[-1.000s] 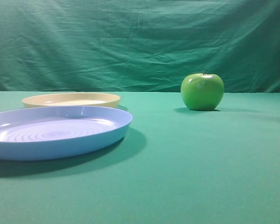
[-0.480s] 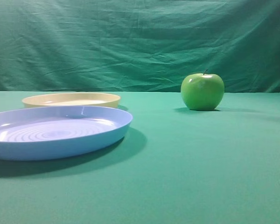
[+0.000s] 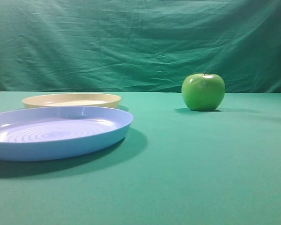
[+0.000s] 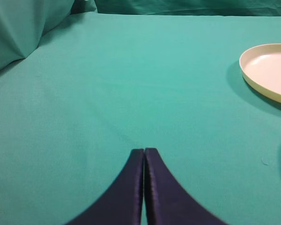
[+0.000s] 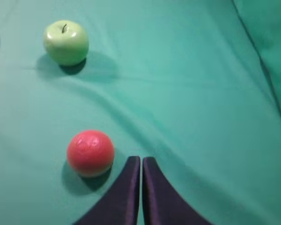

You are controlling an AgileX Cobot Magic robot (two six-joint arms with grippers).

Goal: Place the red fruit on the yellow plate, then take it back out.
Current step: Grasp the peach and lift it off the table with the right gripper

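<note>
The red fruit (image 5: 90, 152) lies on the green cloth in the right wrist view, just left of my right gripper (image 5: 141, 158), which is shut and holds nothing. It does not show in the exterior high view. The yellow plate (image 3: 71, 100) sits empty at the back left, behind the blue plate. Its rim (image 4: 267, 70) also shows at the right edge of the left wrist view. My left gripper (image 4: 144, 150) is shut on nothing, over bare cloth well to the left of that plate.
A large light-blue plate (image 3: 56, 132) with concentric rings stands at the front left. A glossy green apple (image 3: 203, 92) rests upright at the back right, also seen as the green apple (image 5: 65, 42) beyond the red fruit. A green backdrop hangs behind the table.
</note>
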